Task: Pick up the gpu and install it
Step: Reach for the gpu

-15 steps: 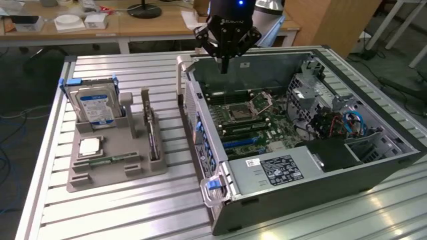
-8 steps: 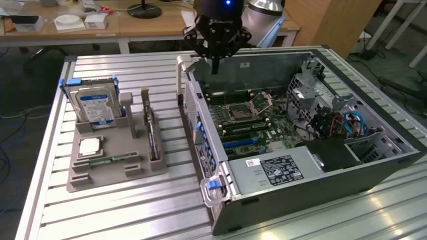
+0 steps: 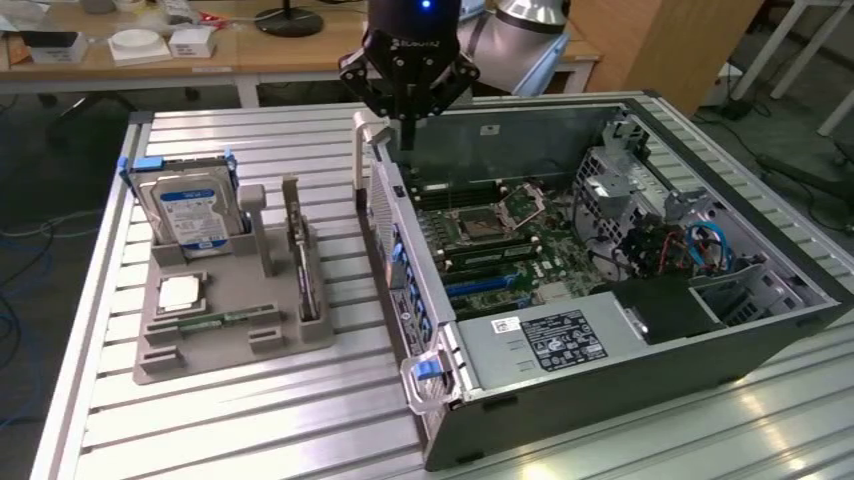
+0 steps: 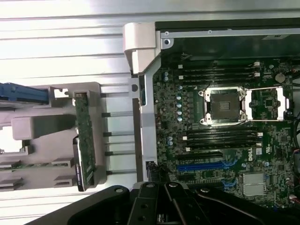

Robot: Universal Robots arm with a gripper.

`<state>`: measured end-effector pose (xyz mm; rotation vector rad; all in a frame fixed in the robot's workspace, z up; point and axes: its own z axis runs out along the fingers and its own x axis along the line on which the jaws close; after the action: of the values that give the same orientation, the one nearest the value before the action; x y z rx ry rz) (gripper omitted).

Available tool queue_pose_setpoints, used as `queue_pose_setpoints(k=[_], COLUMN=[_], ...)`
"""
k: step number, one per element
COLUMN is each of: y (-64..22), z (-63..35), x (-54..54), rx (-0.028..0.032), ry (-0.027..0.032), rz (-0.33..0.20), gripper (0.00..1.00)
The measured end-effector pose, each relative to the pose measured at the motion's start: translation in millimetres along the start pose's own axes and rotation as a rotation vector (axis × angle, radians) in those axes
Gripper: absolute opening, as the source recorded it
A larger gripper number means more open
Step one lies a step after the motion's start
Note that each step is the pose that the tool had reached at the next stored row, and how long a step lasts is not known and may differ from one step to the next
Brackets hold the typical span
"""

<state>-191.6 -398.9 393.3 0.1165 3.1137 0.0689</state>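
Note:
The gpu (image 3: 307, 268) is a thin dark card standing on edge in a slot of the grey holder tray (image 3: 240, 352), on the exterior view's left of the open computer case (image 3: 747, 345). In the wrist view the gpu (image 4: 85, 140) shows edge-on, green and dark. My gripper (image 3: 407, 135) hangs above the case's rear wall, near its far corner, well apart from the gpu. Its fingers are shut and hold nothing. The gripper's black linkages (image 4: 159, 201) show in the wrist view below the motherboard's (image 4: 211, 154) blue slot.
On the tray a silver blue-labelled hard drive (image 3: 194, 208) stands upright, with a processor (image 3: 180, 293) lying flat and a small green memory stick (image 3: 220, 322) standing on edge. The case's raised walls, cables and drive cage (image 3: 667, 240) surround the motherboard (image 3: 507, 245). The slatted metal table (image 3: 267, 430) carries everything.

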Motion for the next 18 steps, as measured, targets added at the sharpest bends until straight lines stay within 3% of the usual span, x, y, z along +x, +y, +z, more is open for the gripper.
queue_pose_setpoints(k=[18], y=[-3.9], z=[-1.2], x=[52.7], rx=[0.0000], ry=[0.0000], rz=[0.000], gripper=[0.10])
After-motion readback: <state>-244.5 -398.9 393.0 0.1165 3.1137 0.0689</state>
